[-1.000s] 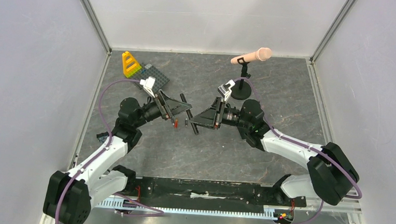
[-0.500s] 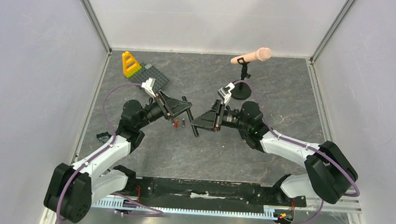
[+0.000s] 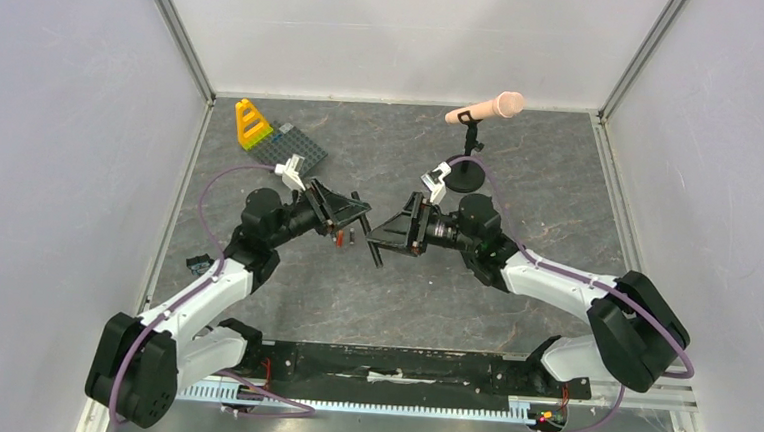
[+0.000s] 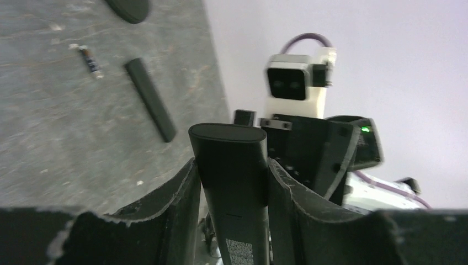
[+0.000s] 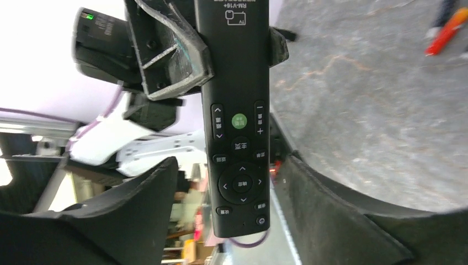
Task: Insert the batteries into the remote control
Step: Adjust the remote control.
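- Landmark: the round black stand base (image 3: pixel 468 177) on the grey table (image 3: pixel 559 207), carrying a pink microphone (image 3: pixel 487 108). All places below are given from it.
- Remote control (image 5: pixel 237 66): a slim black bar raised off the table, left of the stand base and a little nearer the arms. The right wrist view shows its button face. The left wrist view shows a plain face and a rounded end.
- Left gripper (image 4: pixel 230 168): closed on the remote control at its printed-label part, clear of the buttons. Both fingers (image 4: pixel 174 201) press against the long edges. It is the gripper farther from the stand base.
- Right gripper (image 5: pixel 227 163): between the stand base and the left gripper, its jaws parted astride the button part. A gap shows between each finger (image 5: pixel 138 215) and the remote control, so it grips nothing.
- Batteries: a red-orange battery (image 3: pixel 340 238) and a dark battery (image 3: pixel 353 237) lie side by side on the table, just beyond the remote control as seen from the stand base.
- Left wrist view: a dark cell (image 4: pixel 90 61) with a pale end and a slim black bar (image 4: pixel 150 99) lie flat on the table near the stand base. Whether this cell is one of the pair cannot be told.
- Yellow brick piece (image 3: pixel 253 125) on a grey studded plate (image 3: pixel 300 149): far left of the stand base.
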